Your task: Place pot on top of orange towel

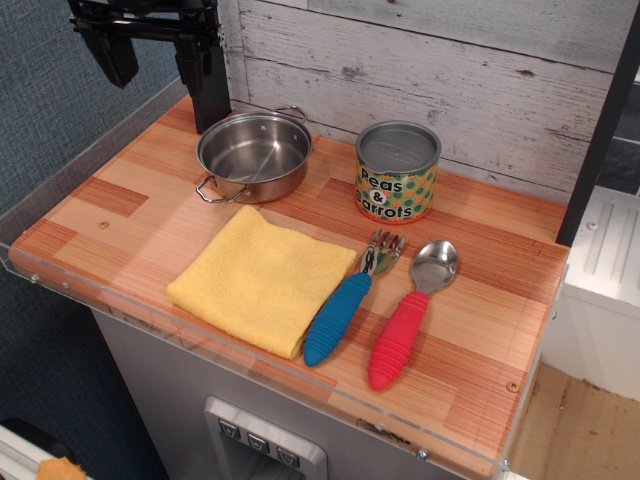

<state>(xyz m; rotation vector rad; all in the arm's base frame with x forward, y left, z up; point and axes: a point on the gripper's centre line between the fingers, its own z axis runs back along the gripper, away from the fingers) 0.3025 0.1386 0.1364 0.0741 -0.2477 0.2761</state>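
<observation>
Pot (254, 156) sits upright on wooden table (480, 300), back-left, just behind orange towel (262, 279) w/ a narrow strip of table between them. Towel lies flat near front edge. Pincer (157, 60) hangs above back-left corner, fingers spread apart, nothing held; right finger tip ends well above the level of pot's rear rim. Peas & carrots can (397, 171) stands right of pot. Blue-handled fork (345, 304) and red-handled spoon (410, 318) lie right of towel, side by side.

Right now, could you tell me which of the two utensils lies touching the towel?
The fork with the blue handle; its handle lies against the yellow towel's right edge. The red-handled spoon lies farther right, apart from it.
</observation>
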